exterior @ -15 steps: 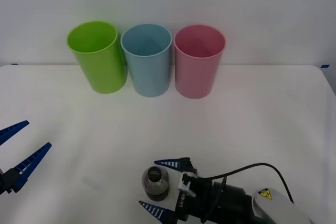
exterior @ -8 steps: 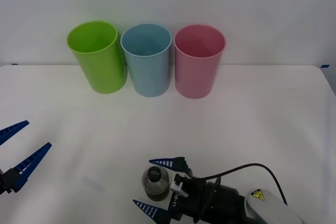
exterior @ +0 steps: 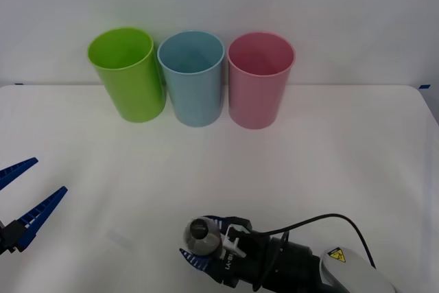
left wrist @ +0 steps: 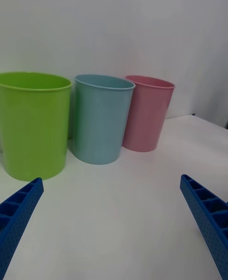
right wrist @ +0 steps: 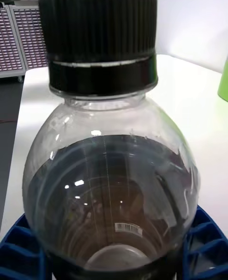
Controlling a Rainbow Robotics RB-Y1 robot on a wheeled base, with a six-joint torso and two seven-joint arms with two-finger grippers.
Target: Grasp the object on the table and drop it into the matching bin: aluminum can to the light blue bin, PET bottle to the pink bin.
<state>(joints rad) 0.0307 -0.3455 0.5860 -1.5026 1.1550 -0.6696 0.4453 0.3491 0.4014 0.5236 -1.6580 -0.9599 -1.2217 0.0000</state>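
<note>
The PET bottle, small and clear with a dark label and a dark cap, is at the near middle of the white table. My right gripper is shut on it, one blue finger pressed to each side. In the right wrist view the bottle looms close, with the fingers against its lower body. The pink bin stands at the back, right of the light blue bin. My left gripper hangs open at the left edge, holding nothing.
A lime green bin stands left of the light blue one, all three in a tight row by the back wall. The left wrist view shows the same row: green, light blue, pink. Open tabletop lies between bottle and bins.
The right gripper's fingers, spread on either side of the bottle before, have closed onto it. The left arm and the bins have not moved.
</note>
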